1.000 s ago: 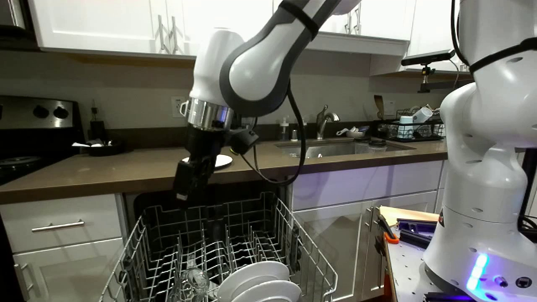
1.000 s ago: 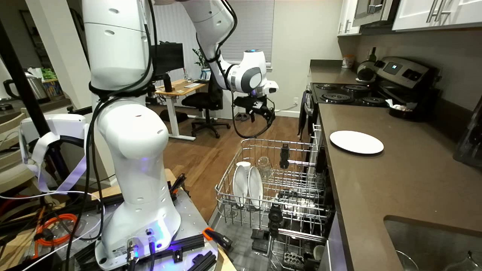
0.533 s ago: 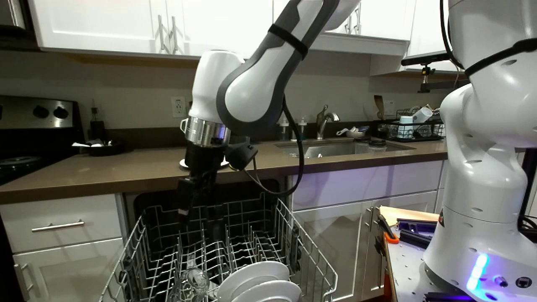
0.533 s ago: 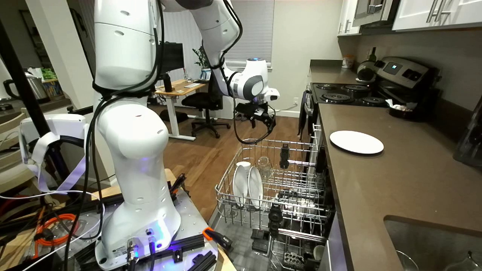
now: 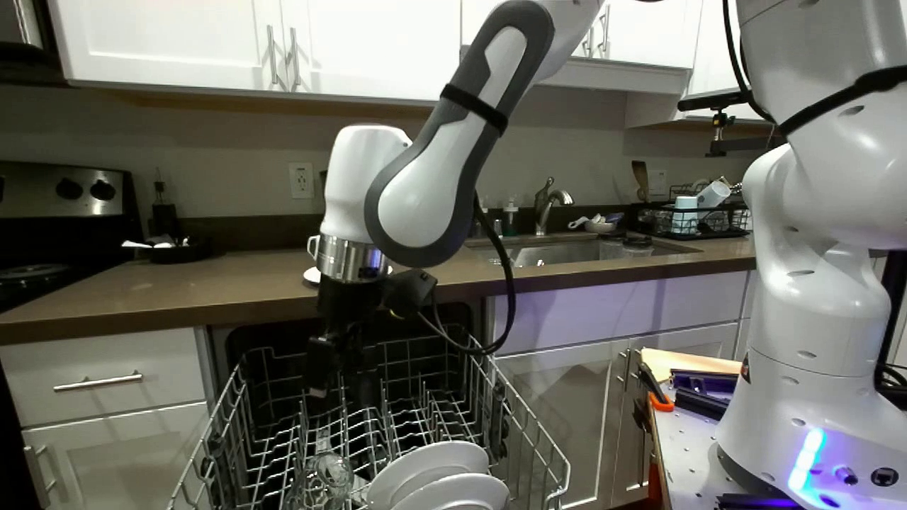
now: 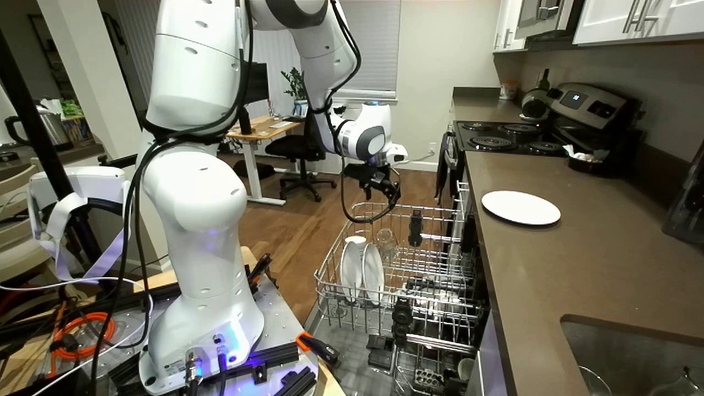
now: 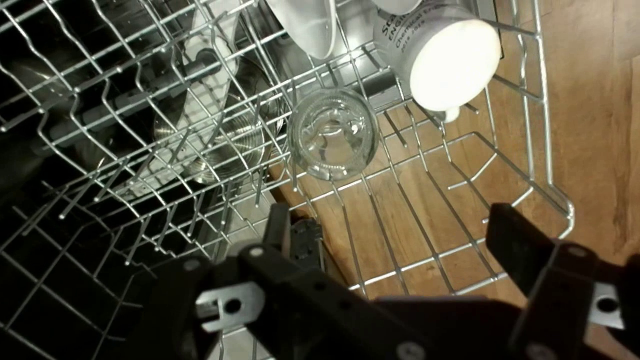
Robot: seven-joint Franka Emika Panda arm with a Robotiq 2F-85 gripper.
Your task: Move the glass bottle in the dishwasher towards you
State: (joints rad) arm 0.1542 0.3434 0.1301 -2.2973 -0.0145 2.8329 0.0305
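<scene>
Your claw (image 7: pixel 389 217) is spread wide, with nothing between its fingers (image 7: pixel 520 245), and hangs over the wire rack (image 5: pixel 519 401) drawn out of the dishwasher (image 5: pixel 425 322). The clear glass bottle (image 7: pixel 332 134) sits in that rack; in the wrist view it lies at about 11 o'clock from the middle of the claw, a round end facing the camera, apart from both fingers. The step in hand looks like the approach, with the grasp not yet made.

To do it well, slide towards 11 o'clock in that view until the bottle lies centred between the fingers, and only then come down. A mug (image 7: pixel 445 57) sits near the bottle at 2 o'clock, so watch the path of your 3 o'clock finger; a plate (image 7: pixel 310 27) at 12 o'clock and the rack's wires around 8 o'clock also call for care. Close gently, since smooth glass may slip or chip against metal. Lift it clear of the wires before drawing it towards you, rather than dragging it through them. How deeply it is seated you cannot tell here, so raise it slowly.
</scene>
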